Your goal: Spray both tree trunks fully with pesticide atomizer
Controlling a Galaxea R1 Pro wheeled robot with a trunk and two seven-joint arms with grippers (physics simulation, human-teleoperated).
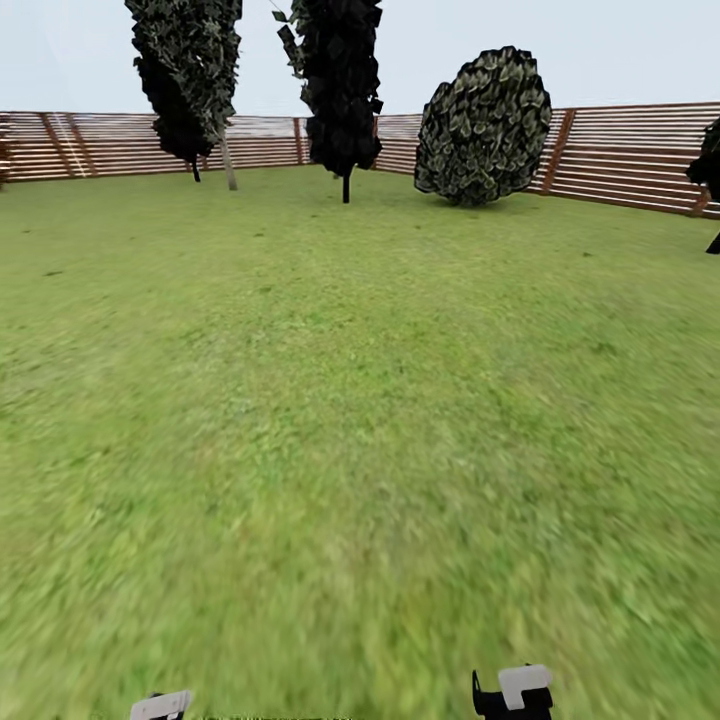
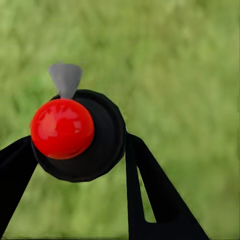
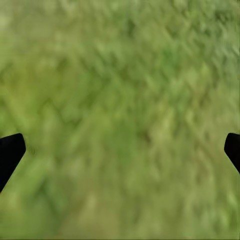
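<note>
A wide green lawn (image 1: 330,400) runs to a reddish-brown slatted wooden fence (image 1: 620,150), with two dark conifers (image 1: 340,80) and a round shrub (image 1: 484,125) before it under a pale sky. The left gripper (image 2: 80,150) has its jaws closed on the pesticide atomizer (image 2: 75,132), seen end-on: red top toward the camera, long axis along the fingers, pale trigger jutting sideways. The right gripper (image 3: 120,150) is spread wide and empty above grass.

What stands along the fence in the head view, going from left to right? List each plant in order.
Greenish columnar conifer → darker columnar conifer → round shrub → dark plant cut off at the edge.
</note>
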